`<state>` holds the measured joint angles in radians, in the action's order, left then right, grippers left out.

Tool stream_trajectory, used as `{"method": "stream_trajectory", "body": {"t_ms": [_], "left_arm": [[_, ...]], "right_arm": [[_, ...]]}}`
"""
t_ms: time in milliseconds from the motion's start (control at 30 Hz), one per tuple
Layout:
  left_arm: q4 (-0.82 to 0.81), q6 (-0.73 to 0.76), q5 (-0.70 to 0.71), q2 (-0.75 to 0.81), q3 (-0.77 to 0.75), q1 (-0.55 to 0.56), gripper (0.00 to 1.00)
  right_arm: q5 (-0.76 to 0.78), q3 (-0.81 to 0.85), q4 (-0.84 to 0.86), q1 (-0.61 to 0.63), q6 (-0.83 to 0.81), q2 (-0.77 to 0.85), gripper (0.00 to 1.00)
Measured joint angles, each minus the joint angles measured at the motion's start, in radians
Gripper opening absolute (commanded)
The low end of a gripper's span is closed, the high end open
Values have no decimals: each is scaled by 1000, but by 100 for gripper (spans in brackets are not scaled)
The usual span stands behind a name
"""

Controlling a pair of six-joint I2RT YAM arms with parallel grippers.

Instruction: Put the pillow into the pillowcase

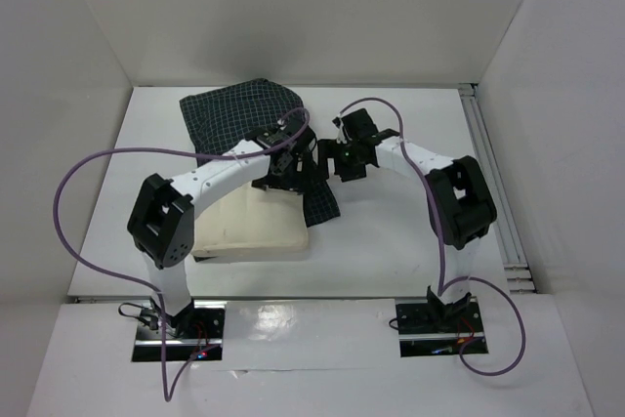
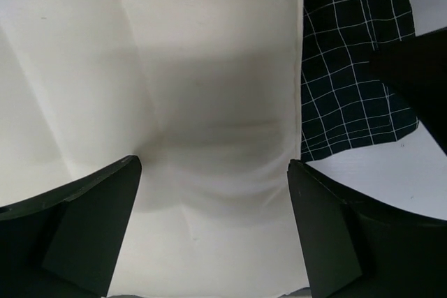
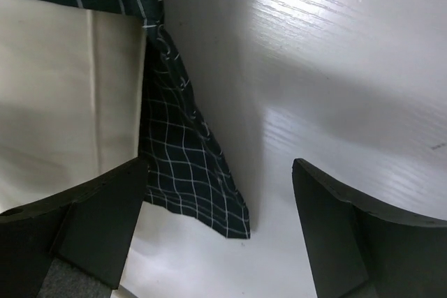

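Note:
The cream pillow (image 1: 254, 227) lies on the white table in front of the left arm, its far end under the edge of the dark checked pillowcase (image 1: 239, 114). The pillowcase spreads toward the back wall, and one corner flap (image 1: 320, 204) hangs down past the pillow's right side. My left gripper (image 2: 214, 165) stands open just above the pillow (image 2: 202, 68), with the pillowcase (image 2: 349, 68) to its right. My right gripper (image 3: 220, 165) is open over bare table, the pillowcase corner (image 3: 181, 172) by its left finger and the pillow (image 3: 63, 102) further left. Neither gripper holds anything.
White walls close in the table (image 1: 391, 241) at the back and on both sides. A metal rail (image 1: 493, 183) runs along the right edge. Purple cables (image 1: 88, 173) loop out from both arms.

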<state>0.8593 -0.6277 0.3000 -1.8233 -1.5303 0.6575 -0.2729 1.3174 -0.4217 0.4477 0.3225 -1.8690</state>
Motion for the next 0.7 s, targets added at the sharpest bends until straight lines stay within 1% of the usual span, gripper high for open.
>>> {"method": "stream_trajectory", "body": {"t_ms": [133, 167, 233, 267, 300, 333, 367, 433, 467, 567, 700], "left_arm": [[-6, 3, -11, -51, -37, 5, 100], [-8, 4, -11, -65, -49, 5, 100], [-10, 4, 2, -97, -75, 5, 100], [-9, 4, 11, -116, -89, 5, 97], [-9, 3, 19, -133, -98, 5, 91], [-9, 1, 26, -150, -103, 5, 82], [-8, 2, 28, -160, -104, 4, 55], [-26, 8, 27, -170, -88, -8, 8], [-33, 15, 20, -170, -79, -20, 0], [-44, 12, -32, -170, -78, -60, 0], [-37, -31, -69, -158, -80, -85, 0]], "right_arm": [[-30, 1, 22, 0, -3, -41, 75], [-40, 1, 32, 0, 0, -49, 65], [-59, 1, 50, 0, 0, -63, 56], [-70, -1, 62, 0, 5, -68, 53], [-84, -1, 70, 0, 6, -70, 43], [-93, -2, 76, 0, 7, -71, 38], [-105, -2, 85, 0, 14, -71, 32], [-123, -3, 101, 0, 18, -71, 9], [-133, -7, 110, 0, 24, -71, 0], [-153, -16, 119, 1, 29, -71, 0], [-167, -18, 112, 9, 28, -57, 0]]}}
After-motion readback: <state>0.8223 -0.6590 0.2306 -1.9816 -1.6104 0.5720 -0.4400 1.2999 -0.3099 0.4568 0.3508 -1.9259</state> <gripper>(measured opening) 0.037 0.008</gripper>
